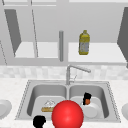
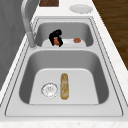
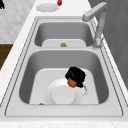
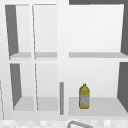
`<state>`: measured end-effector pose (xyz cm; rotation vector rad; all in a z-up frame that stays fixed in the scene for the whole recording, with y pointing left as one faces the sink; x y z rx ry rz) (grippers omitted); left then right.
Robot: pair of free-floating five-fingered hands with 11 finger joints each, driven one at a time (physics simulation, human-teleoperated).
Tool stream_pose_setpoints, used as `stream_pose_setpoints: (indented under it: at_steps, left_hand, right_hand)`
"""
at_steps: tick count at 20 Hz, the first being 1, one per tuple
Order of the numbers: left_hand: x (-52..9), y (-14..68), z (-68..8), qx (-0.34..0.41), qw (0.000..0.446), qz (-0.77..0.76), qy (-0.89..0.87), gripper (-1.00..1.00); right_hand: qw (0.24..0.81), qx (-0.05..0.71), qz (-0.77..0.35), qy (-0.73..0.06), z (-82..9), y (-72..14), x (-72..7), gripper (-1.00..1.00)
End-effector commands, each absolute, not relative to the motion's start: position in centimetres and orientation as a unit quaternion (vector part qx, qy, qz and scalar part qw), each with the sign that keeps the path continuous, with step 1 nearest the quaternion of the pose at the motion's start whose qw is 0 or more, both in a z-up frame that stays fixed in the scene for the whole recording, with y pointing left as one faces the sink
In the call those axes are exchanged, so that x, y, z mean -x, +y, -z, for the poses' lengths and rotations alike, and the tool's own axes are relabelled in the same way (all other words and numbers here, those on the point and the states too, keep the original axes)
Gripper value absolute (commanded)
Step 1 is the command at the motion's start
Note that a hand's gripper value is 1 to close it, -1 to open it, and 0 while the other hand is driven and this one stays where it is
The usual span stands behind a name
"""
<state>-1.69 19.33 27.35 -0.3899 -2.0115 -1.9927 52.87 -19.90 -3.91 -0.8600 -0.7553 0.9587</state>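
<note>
Right side view: the right hand (image 3: 75, 74) sits low in the near basin, fingers curled round a small orange object (image 3: 72, 82), seemingly a fruit, just above the white plate (image 3: 62, 94). The object is gripped but not yet set down. The left hand (image 1: 39, 121) hangs at the sink's front rim (image 1: 30, 117).

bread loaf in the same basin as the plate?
No: in the left side view the bread loaf lies in the near basin by the drain, while the plate sits in the other basin under the right hand.
</note>
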Motion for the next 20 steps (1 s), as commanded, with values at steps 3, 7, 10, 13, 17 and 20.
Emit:
stream_pose_setpoints:
  at_steps: [3, 7, 10, 13, 17, 20]
  left_hand:
    - [1.7, 19.3, -27.4, 0.135, 0.141, 0.690, -0.697, 0.00]
    - [1.7, 19.3, -27.4, 0.135, 0.141, 0.690, -0.697, 0.00]
    - [1.7, 19.3, -27.4, 0.135, 0.141, 0.690, -0.697, 0.00]
    - [1.7, 19.3, -27.4, 0.135, 0.141, 0.690, -0.697, 0.00]
    - [1.7, 19.3, -27.4, 0.135, 0.141, 0.690, -0.697, 0.00]
    - [1.7, 19.3, -27.4, 0.135, 0.141, 0.690, -0.697, 0.00]
  right_hand:
    - [0.731, 0.397, -0.439, -0.340, -0.2, -21.6, -52.3, 1.00]
    - [0.730, 0.393, -0.441, -0.344, -2.3, -23.4, -51.7, 1.00]
    - [0.728, 0.393, -0.444, -0.345, -3.6, -24.3, -51.4, 1.00]
    - [0.725, 0.395, -0.449, -0.342, -5.1, -25.4, -51.3, 1.00]
    - [0.724, 0.396, -0.450, -0.341, -6.9, -27.0, -51.0, 1.00]
    - [0.722, 0.400, -0.452, -0.338, -8.4, -27.9, -50.6, 1.00]
